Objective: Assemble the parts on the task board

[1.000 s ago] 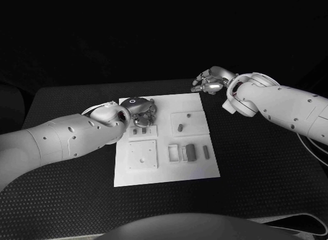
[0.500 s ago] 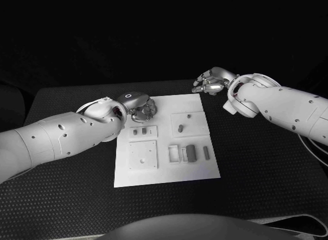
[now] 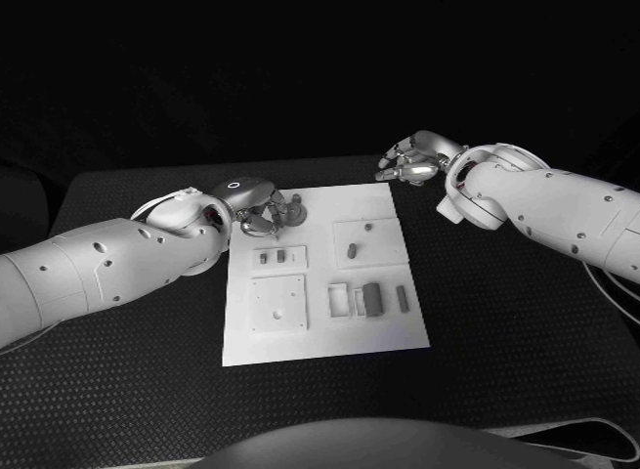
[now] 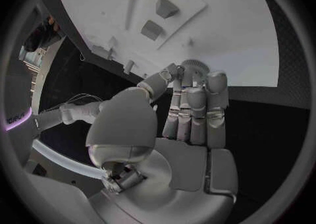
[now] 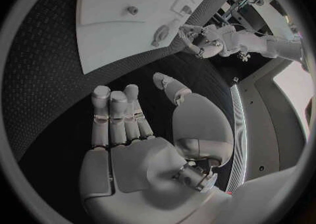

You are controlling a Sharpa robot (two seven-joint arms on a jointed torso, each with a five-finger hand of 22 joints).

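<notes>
While my left hand (image 3: pixel 261 208) is beside a small ridged round part (image 4: pixel 193 66) at the task board (image 3: pixel 383 334)'s upper-left corner, I judge it light, rigid and slippery, best gripped by its ribbed rim. My right hand (image 3: pixel 415 159) hovers spread and unladen, upper right.

Left hand (image 3: pixel 258 207) shifted toward task board (image 3: pixel 324 337) far-left corner, part lying on board
</notes>
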